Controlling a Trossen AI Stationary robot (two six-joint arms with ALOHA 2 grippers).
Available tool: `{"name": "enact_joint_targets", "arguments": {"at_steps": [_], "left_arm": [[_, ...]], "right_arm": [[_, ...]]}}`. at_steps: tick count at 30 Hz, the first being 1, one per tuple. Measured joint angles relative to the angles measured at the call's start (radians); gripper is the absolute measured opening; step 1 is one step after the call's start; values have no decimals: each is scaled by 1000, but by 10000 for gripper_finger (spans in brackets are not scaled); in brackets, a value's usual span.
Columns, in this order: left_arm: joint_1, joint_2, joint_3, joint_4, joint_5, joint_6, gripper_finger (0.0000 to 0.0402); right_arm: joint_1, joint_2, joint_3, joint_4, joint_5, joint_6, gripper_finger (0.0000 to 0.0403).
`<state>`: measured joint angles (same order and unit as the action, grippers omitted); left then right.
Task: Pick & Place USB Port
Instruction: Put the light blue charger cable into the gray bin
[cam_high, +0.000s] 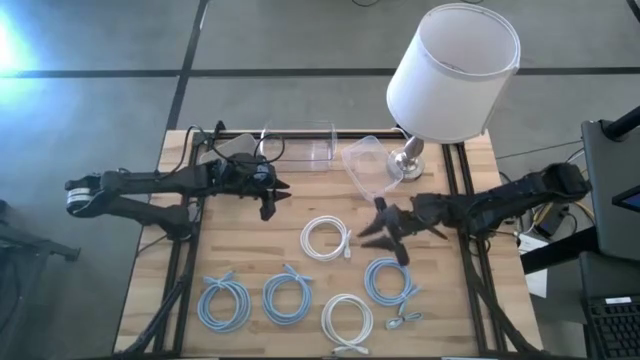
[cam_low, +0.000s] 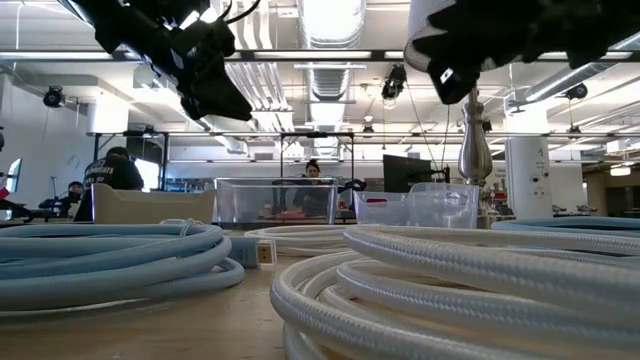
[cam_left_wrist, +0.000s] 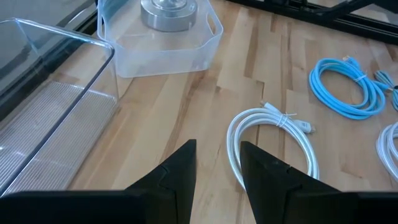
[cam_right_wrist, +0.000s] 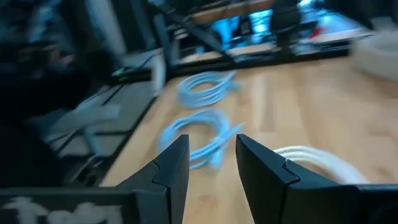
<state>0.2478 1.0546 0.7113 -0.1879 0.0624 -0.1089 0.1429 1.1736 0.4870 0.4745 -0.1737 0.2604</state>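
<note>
Several coiled cables lie flat on the wooden table: a white coil (cam_high: 325, 238) mid-table, another white coil (cam_high: 347, 318) near the front edge, and blue coils (cam_high: 222, 300), (cam_high: 288, 295), (cam_high: 390, 280). A small grey piece (cam_high: 403, 320) lies beside the front white coil. My left gripper (cam_high: 275, 195) hovers open, left of the middle white coil (cam_left_wrist: 273, 140), above bare wood. My right gripper (cam_high: 385, 232) hovers open just right of that coil, with blue coils (cam_right_wrist: 199, 137) beyond its fingers. Both grippers hang above the table in the low view (cam_low: 215, 95), (cam_low: 450, 75).
A clear box (cam_high: 300, 145) and a clear bin (cam_high: 368, 165) stand at the far side. A lamp with a white shade (cam_high: 450, 75) has its metal base (cam_high: 408, 160) at the bin. Bare wood lies between the grippers and the far containers. People show in the room behind.
</note>
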Motion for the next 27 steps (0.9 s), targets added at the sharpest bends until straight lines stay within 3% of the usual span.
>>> {"name": "enact_joint_targets", "arguments": {"at_steps": [8, 13, 19, 27], "left_arm": [[0, 0, 0, 1, 0, 0, 126], [0, 0, 0, -3, 0, -1, 126], [1, 0, 0, -4, 0, -2, 126], [0, 0, -16, -11, 0, 0, 126]], "right_arm": [[164, 7, 10, -56, -8, 19, 129], [222, 16, 172, -467, 55, 58, 130], [297, 119, 433, -1009, 91, 133, 130], [432, 349, 613, -1281, 76, 369, 134]]}}
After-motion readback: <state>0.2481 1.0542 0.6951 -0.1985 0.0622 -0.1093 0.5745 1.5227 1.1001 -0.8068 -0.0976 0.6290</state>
